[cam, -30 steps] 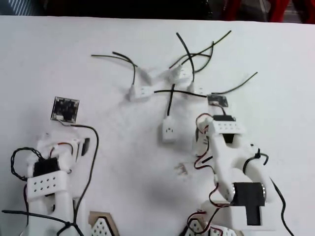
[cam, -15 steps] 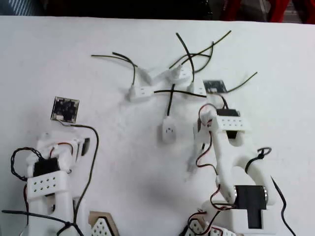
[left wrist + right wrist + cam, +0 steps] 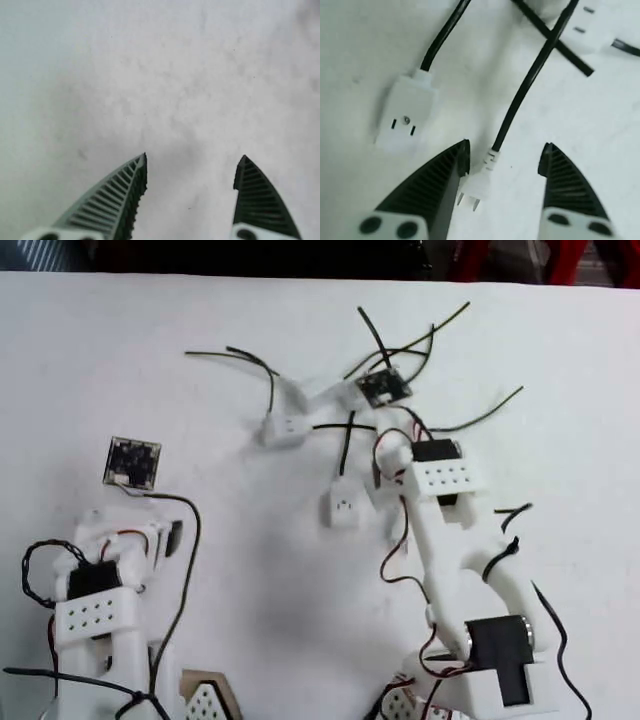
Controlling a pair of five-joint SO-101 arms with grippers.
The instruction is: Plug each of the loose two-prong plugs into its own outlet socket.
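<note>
at 8 o'clock of the white table [image 3: 260,610] the left gripper [image 3: 192,160] hangs released over bare surface, likely parked out of the way. near centre the white rectangular plastic outlet socket [image 3: 405,117] lies slots up, and the small white two-prong plug [image 3: 477,187] lies flat just at its 3 o'clock. the right gripper [image 3: 505,145] is spread and empty, straddling that plug, i judge so it can clamp the plug body.
</note>
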